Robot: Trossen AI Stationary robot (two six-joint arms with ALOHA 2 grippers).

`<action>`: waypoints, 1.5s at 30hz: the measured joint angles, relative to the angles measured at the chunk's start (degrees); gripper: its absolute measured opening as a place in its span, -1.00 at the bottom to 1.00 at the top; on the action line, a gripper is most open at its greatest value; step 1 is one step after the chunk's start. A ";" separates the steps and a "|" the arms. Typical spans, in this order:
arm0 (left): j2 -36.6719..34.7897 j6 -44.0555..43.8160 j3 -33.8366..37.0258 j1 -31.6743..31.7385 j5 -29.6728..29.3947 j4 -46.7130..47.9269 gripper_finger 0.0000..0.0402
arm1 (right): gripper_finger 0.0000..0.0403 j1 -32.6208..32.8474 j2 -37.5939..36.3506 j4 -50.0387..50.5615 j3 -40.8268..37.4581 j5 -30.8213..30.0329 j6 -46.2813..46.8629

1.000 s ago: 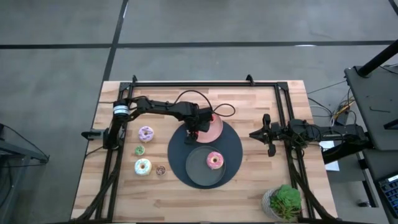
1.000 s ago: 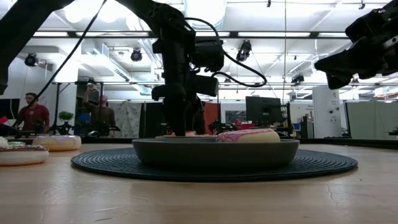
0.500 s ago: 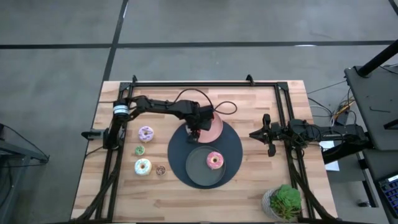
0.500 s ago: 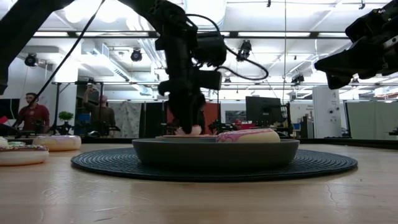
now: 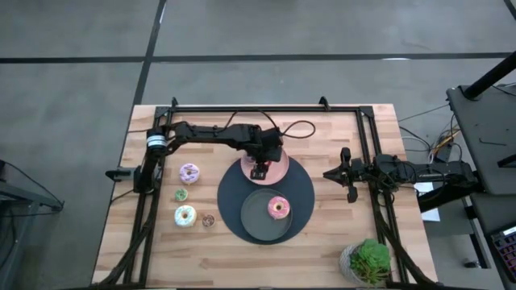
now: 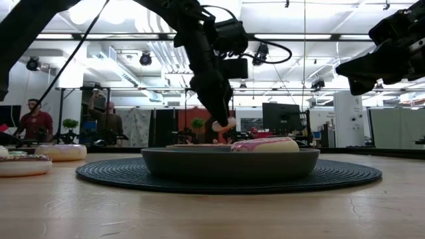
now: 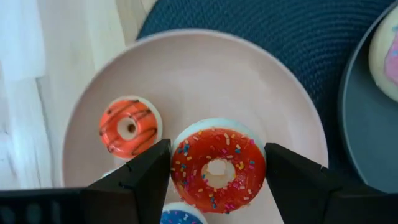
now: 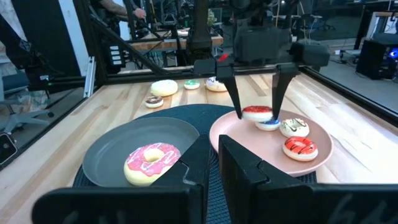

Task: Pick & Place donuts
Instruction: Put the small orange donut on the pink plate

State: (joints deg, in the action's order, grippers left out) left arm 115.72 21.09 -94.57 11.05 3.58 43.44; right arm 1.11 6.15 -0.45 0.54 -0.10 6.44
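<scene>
My left gripper (image 5: pixel 260 171) hangs over the pink plate (image 5: pixel 280 164), shut on a small red sprinkled donut (image 7: pixel 217 171). Under it on the plate lie an orange donut with dark stripes (image 7: pixel 129 126), a blue one (image 8: pixel 268 124) and a white one (image 8: pixel 293 127). A pink donut (image 5: pixel 279 207) lies flat in the dark grey plate (image 5: pixel 251 216). Lilac (image 5: pixel 189 172), green (image 5: pixel 181 194), white sprinkled (image 5: pixel 185 215) and tan (image 5: pixel 208 220) donuts lie on the wood at the left. My right gripper (image 5: pixel 348 173) waits shut at the right side. My left gripper pinches the red donut between its two fingers (image 7: pixel 146 171), one on each opposite side of the ring's outer rim (image 7: pixel 177 168). The fingers come from above, slanting down from the table's left. The donut is frosting up, lifted clear of the pink plate.
Both plates sit on a round dark woven mat (image 5: pixel 302 184) in the table's middle. A potted green plant (image 5: pixel 369 262) stands at the near right corner. Black frame rails (image 5: pixel 266 109) run along the far and side edges. People stand in the room beyond.
My left gripper has risen from the pink plate and gone a little toward the table's right edge, tipping to a less steep slant. The red donut came up with it, from the plate's surface to clear above it. The gap between the fingers has stayed the same.
</scene>
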 joint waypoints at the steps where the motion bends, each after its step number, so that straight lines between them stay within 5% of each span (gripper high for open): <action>1: 0.00 0.01 -0.09 0.00 0.01 -0.41 0.11 | -0.86 -0.01 0.00 0.00 0.00 0.00 -0.01; 24: 0.03 -0.73 -0.33 -0.02 0.01 -6.29 0.11 | -0.86 0.00 0.00 0.00 0.00 0.01 0.00; 45: 6.92 -3.42 -6.62 0.00 -0.01 -3.46 0.11 | -0.86 0.00 -0.02 0.00 0.00 -0.01 0.00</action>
State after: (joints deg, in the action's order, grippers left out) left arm 122.65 17.67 -101.19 11.05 3.57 39.98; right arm 1.12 6.13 -0.45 0.54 -0.10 6.44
